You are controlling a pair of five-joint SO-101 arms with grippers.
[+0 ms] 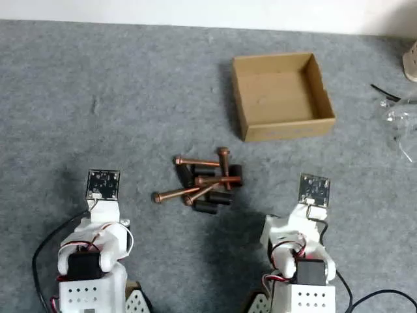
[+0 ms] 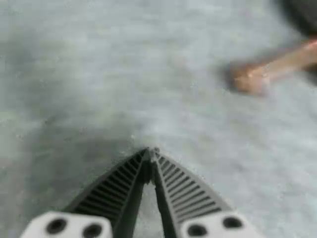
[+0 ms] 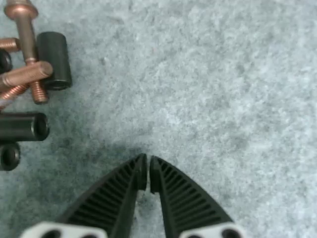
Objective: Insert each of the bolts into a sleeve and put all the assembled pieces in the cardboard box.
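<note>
Both pincers are closed and empty. The left pincer (image 2: 150, 151) has its tips pressed together, and the right pincer (image 3: 147, 161) shows only a hairline gap between its tips. Each hangs low over the grey carpet (image 1: 98, 98), one on either side of the pile (image 1: 202, 182) and apart from it.

The pile is copper bolts (image 1: 195, 161) and black sleeves (image 1: 207, 207) heaped crosswise, touching and overlapping. As far as I can tell no bolt sits inside a sleeve, so I judge the task not yet begun, with every piece left to assemble.

The cardboard box (image 1: 290, 130) stands beyond the pile on the right arm's side, well apart from it, with nothing inside. Bare carpet surrounds the pile, so I have open room to approach from either side. Loose cables and clear plastic (image 1: 397, 114) lie far from the pile, past the box.
</note>
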